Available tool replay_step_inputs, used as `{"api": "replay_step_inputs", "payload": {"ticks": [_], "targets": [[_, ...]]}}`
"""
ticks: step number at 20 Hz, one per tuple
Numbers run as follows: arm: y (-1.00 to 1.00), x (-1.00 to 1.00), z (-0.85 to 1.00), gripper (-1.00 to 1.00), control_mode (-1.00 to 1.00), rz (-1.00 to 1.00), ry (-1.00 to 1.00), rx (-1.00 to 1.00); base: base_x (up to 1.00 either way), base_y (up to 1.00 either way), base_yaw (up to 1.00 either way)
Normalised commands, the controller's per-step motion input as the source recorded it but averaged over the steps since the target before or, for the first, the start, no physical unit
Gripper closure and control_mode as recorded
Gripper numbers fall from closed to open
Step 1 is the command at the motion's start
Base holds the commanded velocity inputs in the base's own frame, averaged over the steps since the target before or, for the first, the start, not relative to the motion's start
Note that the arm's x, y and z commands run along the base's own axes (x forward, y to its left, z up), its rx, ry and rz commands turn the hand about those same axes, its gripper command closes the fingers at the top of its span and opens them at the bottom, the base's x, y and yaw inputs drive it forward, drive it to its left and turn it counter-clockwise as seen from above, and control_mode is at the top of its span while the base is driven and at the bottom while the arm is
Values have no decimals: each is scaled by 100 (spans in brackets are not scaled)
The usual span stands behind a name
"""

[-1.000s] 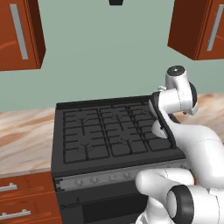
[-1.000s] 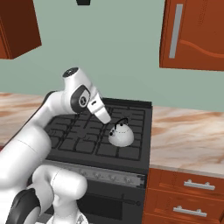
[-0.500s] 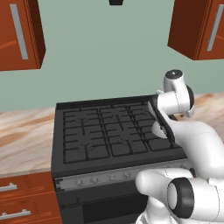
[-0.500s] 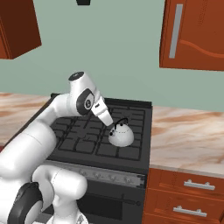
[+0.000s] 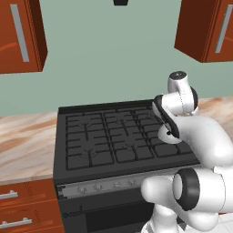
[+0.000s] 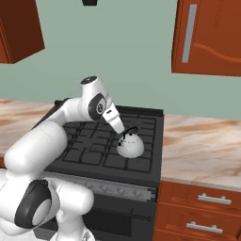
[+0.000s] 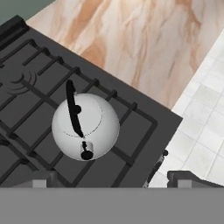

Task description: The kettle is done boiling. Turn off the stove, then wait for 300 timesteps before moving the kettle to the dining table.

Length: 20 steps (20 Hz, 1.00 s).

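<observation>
One kettle (image 7: 85,127) upright on stove (image 7: 39,83) front corner burner

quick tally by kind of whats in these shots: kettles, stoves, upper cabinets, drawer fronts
kettle: 1
stove: 1
upper cabinets: 2, one left and one right in the left base view
drawer fronts: 4, two left of the stove and two right of it
total: 8

Base views flank arm, share stove (image 5: 118,136); hand view close above kettle (image 7: 85,127).
</observation>
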Motion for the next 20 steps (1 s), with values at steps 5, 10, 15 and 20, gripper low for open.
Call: {"api": "replay_step_inputs", "payload": {"ticks": [5,10,15,20], "targets": [[-7,12,-11,-100,-100,0,1,0,0,0,0],[-9,17,-16,-100,-100,0,0,0,0,0,0],[-3,15,-15,-100,-100,0,0,0,0,0,0],[-5,16,-12,-100,-100,0,0,1,0,0,0]]}}
